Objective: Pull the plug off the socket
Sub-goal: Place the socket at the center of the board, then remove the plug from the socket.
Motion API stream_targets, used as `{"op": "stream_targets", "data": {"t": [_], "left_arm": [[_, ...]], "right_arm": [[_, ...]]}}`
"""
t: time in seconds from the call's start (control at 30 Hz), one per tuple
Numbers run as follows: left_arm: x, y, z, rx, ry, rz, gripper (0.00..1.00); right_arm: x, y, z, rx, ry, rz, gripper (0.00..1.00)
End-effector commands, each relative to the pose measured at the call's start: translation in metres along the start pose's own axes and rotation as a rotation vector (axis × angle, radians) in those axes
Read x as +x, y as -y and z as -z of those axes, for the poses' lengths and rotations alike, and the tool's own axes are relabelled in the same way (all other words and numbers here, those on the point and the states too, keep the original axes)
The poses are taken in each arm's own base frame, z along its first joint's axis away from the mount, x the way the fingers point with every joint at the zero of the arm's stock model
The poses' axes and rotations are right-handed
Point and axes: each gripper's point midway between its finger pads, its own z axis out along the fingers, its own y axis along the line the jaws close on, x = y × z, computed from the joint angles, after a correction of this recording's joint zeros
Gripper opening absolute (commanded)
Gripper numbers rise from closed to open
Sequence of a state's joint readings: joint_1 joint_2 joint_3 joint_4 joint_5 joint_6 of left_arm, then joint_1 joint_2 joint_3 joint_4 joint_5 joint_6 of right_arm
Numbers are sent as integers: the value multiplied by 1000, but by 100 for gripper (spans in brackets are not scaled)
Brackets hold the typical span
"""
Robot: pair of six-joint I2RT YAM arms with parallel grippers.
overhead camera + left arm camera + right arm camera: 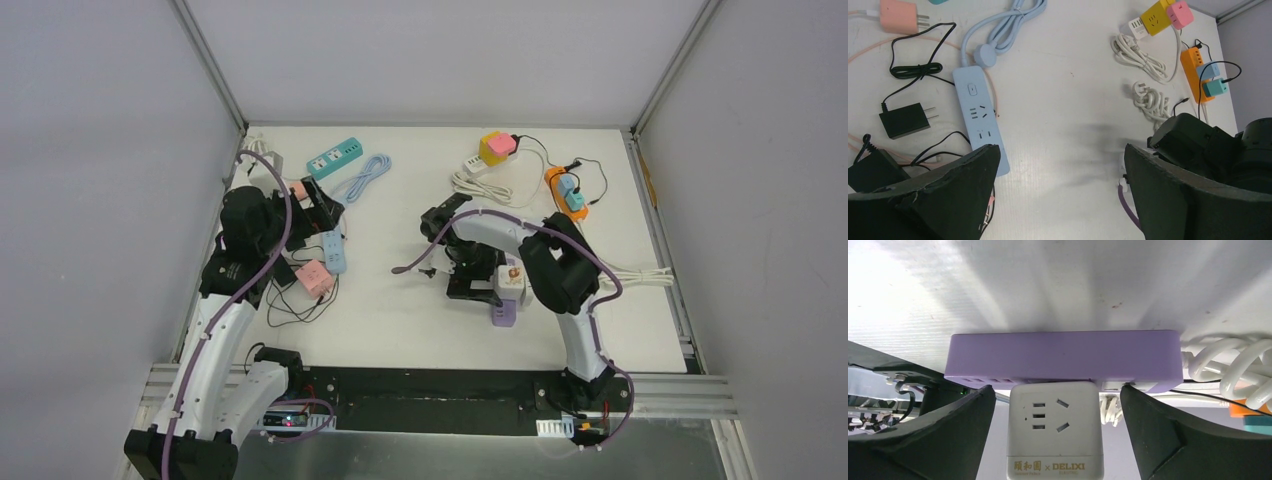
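Note:
A white cube plug (1055,425) with outlet slots and "DELIXI" lettering sits plugged into the side of a purple power strip (1063,352). My right gripper (1055,391) is open. Its two black fingers stand on either side of the cube with a gap on each side. In the top view the right gripper (478,272) is beside the white cube (511,278) and the purple strip (503,315). My left gripper (1062,152) is open and empty above bare table, at the left in the top view (322,208).
Near the left gripper lie a light blue power strip (979,112), a black adapter (903,120) and a pink adapter (898,15) with tangled black cords. A yellow and pink cube (495,147), an orange strip (565,190) and coiled white cable (1228,365) lie at the back right.

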State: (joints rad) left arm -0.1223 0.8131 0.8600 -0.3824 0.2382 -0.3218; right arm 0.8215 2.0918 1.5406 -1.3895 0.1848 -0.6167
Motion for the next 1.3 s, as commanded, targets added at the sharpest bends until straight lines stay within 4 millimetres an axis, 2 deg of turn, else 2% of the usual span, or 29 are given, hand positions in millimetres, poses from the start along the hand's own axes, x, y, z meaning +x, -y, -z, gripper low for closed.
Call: {"op": "stream_targets", "data": {"t": [0.0, 0.2, 0.3, 0.43, 0.53, 0.63, 0.7, 0.77, 0.83, 0.9, 1.0, 1.07, 1.13, 1.27], "left_arm": [[-28, 11, 9, 32, 78, -31, 99], [-37, 23, 12, 81, 88, -35, 99], [-44, 33, 10, 121, 84, -20, 99], [-51, 72, 8, 327, 40, -9, 99], [-55, 106, 9, 537, 5, 31, 93], [-50, 122, 5, 637, -29, 61, 91], [-43, 135, 5, 669, -20, 5, 92], [-29, 154, 3, 699, -17, -85, 94], [-7, 171, -2, 721, -45, -184, 94], [20, 186, -10, 745, -91, -274, 94], [68, 212, -17, 811, -161, -447, 94], [102, 226, -21, 862, -205, -556, 93], [131, 239, -25, 907, -238, -649, 94], [168, 262, -38, 989, -285, -722, 94]], "right_arm": [[-24, 15, 31, 61, 198, -42, 100], [-18, 18, 73, 77, 330, -39, 100], [-14, 13, 95, 43, 418, -30, 100], [1, 6, 122, -22, 557, -49, 100], [20, 1, 142, -91, 681, -93, 100], [44, -8, 152, -185, 820, -139, 100], [60, -17, 161, -241, 967, -186, 100], [72, -20, 166, -287, 1115, -274, 100], [85, -19, 169, -303, 1253, -378, 100], [95, -14, 169, -324, 1389, -509, 100], [106, -5, 155, -333, 1525, -717, 100], [108, -2, 139, -327, 1554, -810, 100], [106, -8, 124, -313, 1553, -773, 100], [114, 4, 84, -168, 1402, -811, 100]]}}
